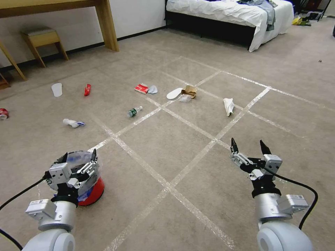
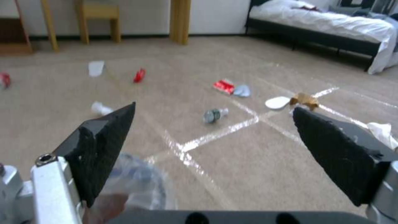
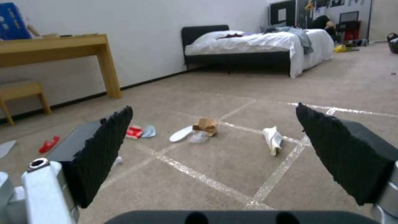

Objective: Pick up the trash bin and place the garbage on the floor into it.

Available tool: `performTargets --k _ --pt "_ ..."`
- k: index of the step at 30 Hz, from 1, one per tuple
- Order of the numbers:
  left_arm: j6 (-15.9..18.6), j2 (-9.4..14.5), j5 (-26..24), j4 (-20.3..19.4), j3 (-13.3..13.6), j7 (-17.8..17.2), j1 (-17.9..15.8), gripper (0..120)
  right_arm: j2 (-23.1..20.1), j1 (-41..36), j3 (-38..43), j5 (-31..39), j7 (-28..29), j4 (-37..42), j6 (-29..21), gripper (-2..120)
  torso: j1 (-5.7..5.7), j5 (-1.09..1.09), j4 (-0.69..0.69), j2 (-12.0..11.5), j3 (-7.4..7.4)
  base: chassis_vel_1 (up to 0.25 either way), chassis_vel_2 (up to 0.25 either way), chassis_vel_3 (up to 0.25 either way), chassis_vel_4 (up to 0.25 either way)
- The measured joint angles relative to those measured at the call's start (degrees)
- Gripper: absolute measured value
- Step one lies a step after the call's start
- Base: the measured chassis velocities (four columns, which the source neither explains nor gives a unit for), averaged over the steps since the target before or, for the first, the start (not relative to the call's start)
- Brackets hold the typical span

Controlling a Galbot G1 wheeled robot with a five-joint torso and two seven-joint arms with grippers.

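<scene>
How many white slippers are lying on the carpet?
2: one slipper far left near the stool, another slipper beside the brown paper bag. More might lie outside the views.

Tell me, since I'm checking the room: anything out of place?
Yes: litter lies scattered on the beige carpet, including a green-labelled bottle, a crumpled brown paper bag and a white tissue.

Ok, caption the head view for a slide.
Left pincer open over the trash bin; garbage scattered across the floor.

Head view high, looking down; wrist views low.
Both wrists facing forward, sharing brown paper bag (image 2: 306,100) (image 3: 206,125).
</scene>
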Motion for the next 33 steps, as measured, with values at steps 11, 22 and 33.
performTargets --k 11,22,33 --pt "22.78 14.48 -32.95 7.06 -11.68 -15.44 -2.23 100 -0.35 0.43 -0.31 -0.06 0.16 -0.54 -0.02 100 0.0 -0.03 0.0 0.0 0.0 0.0 0.0 0.0 0.0" --pt "21.7 23.22 -38.91 21.9 -11.49 -13.86 -6.67 100 -0.17 -0.18 0.16 -0.72 0.17 -0.64 0.07 100 0.0 -0.02 0.0 0.0 0.0 0.0 0.0 0.0 0.0" --pt "18.28 27.73 -39.1 40.17 -8.51 -7.12 -12.48 100 0.8 -1.28 0.76 -2.3 0.17 -1.33 0.1 100 0.0 -0.01 0.0 0.0 0.0 0.0 0.0 0.0 0.0"
